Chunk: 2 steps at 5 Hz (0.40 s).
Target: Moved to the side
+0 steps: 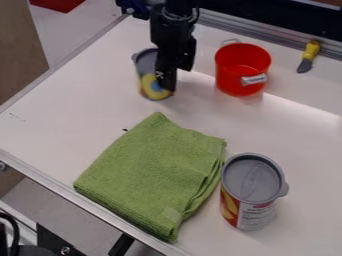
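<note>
My black gripper (167, 75) hangs down from the top edge at upper centre-left, over the right part of a can (146, 82) with a grey lid and a yellow and blue label. It hides part of the can's right side; whether the two touch, I cannot tell. The can stands upright. A folded green cloth (155, 172) lies in the lower middle. At its right, a second can (252, 192) with a grey lid and a red and white label stands upright. A red pot (242, 70) with silver handles stands right of my gripper.
A small knife with a yellow handle (311, 50) lies at the upper right. Metal rails edge the white table (53, 135) along the back and the lower left. Beyond the left edge are a brown panel (20, 55) and a red object (59, 4).
</note>
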Motion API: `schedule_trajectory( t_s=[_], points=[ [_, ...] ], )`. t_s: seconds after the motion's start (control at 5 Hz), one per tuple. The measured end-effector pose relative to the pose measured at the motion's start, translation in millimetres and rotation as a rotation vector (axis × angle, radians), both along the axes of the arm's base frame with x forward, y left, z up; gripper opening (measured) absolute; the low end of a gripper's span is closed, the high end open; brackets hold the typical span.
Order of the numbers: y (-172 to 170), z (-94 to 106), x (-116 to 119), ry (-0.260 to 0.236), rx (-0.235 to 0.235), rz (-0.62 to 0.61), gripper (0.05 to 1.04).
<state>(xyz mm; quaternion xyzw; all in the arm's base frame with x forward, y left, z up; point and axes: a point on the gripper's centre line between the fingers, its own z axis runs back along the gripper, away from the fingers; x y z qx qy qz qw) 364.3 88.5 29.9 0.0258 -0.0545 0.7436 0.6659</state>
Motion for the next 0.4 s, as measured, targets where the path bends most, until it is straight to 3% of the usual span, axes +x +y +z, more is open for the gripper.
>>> schedule_trajectory(
  t_s=[0.4],
  points=[
    [39, -3.9, -23, 0.031, 0.017, -0.06, 0.999]
  ],
)
